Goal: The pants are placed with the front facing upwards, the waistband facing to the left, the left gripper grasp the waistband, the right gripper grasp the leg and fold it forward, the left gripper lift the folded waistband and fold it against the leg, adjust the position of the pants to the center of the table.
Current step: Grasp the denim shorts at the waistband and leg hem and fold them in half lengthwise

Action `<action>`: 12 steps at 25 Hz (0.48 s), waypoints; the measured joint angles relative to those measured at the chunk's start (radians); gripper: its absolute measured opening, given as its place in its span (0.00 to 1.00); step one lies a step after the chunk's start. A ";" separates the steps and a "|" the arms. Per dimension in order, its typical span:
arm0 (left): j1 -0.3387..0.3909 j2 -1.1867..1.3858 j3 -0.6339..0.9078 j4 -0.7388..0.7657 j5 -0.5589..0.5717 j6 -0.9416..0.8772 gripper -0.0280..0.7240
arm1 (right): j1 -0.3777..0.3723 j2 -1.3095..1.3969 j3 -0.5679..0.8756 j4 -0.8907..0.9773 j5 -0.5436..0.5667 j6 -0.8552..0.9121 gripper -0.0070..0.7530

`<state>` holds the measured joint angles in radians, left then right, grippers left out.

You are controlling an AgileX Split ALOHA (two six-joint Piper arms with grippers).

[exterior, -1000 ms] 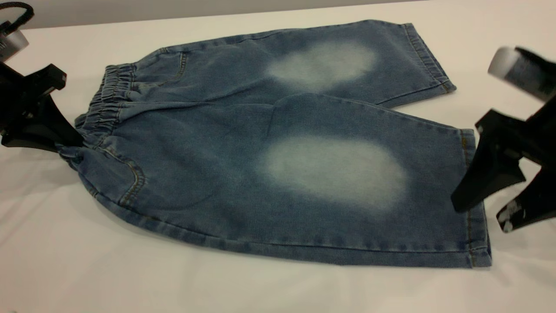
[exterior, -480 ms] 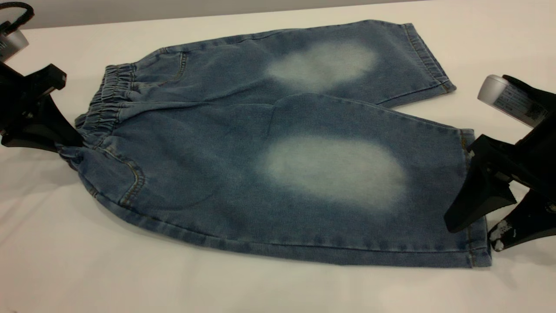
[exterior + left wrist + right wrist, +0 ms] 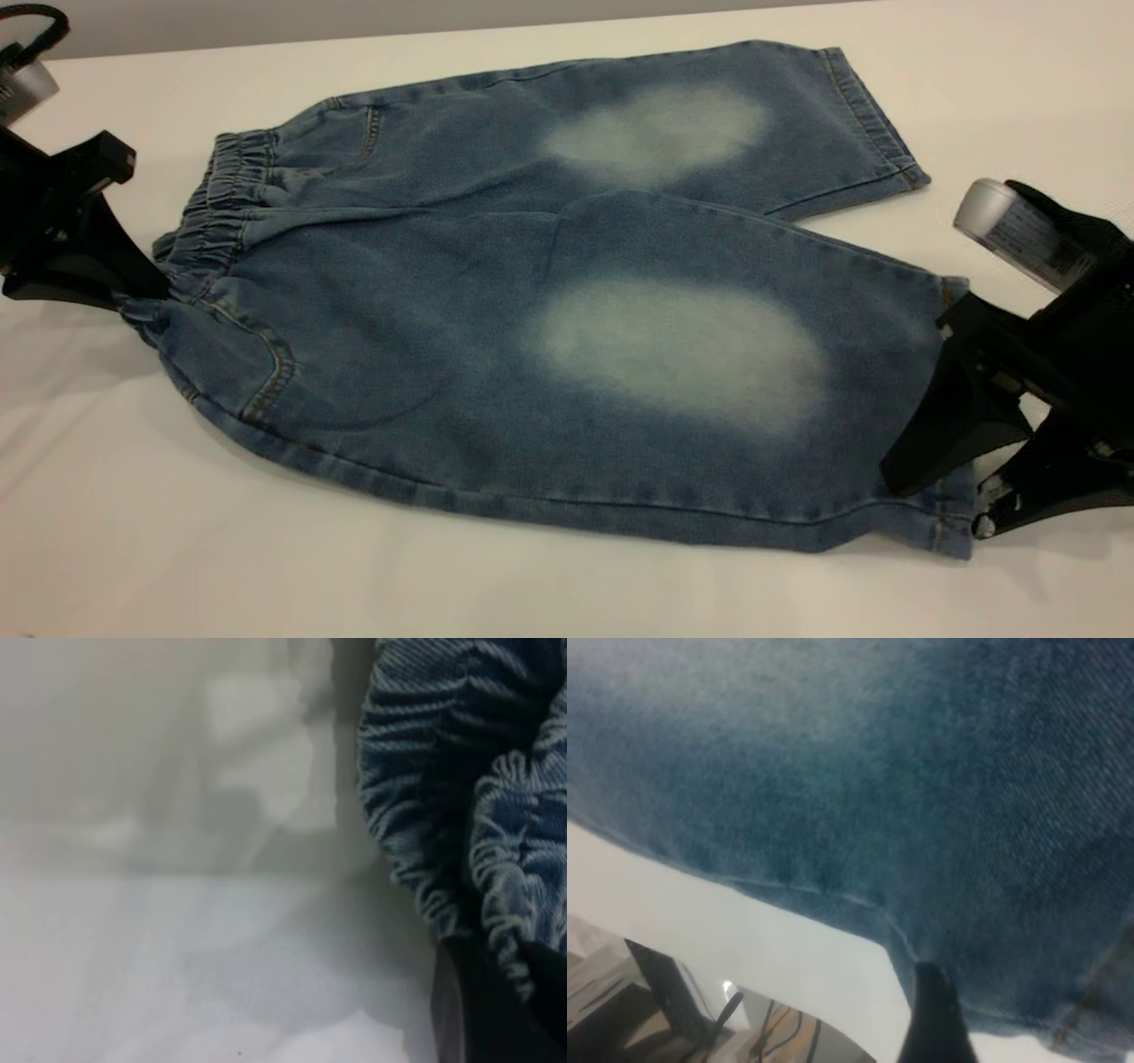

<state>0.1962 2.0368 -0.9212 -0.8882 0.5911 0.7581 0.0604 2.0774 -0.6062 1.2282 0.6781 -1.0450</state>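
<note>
Pants (image 3: 496,337) lie flat mid-desk (image 3: 266,567). Left gripper (image 3: 133,283), 9 o'clock, pinches waistband (image 3: 217,208); right gripper (image 3: 952,483), 4 o'clock, fingers apart astride leg hem. Risk: shallow bite slips, leg drops mid-fold.

The exterior view looks down at a slant across the worktop (image 3: 266,567), taking in the whole pants (image 3: 532,337). The left wrist view sits tight against the waistband (image 3: 443,815), the right wrist view against a leg hem; both spots also appear in the exterior view.
</note>
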 joint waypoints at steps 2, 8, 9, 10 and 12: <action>0.000 0.000 0.000 -0.001 0.000 0.000 0.16 | 0.000 0.001 0.000 0.036 0.004 -0.040 0.52; 0.000 0.000 0.000 -0.001 0.003 0.000 0.16 | 0.000 0.001 0.000 0.039 -0.015 -0.061 0.26; 0.000 0.000 0.000 -0.001 0.004 0.000 0.16 | 0.000 0.001 0.000 0.030 -0.023 -0.061 0.20; 0.000 0.000 0.000 -0.001 0.004 0.000 0.16 | 0.000 0.001 0.000 0.028 -0.029 -0.061 0.14; 0.000 0.000 0.000 -0.001 0.005 0.000 0.16 | 0.000 0.001 0.000 0.028 -0.032 -0.061 0.06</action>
<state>0.1962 2.0368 -0.9212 -0.8891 0.5963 0.7581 0.0604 2.0782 -0.6062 1.2566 0.6460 -1.1057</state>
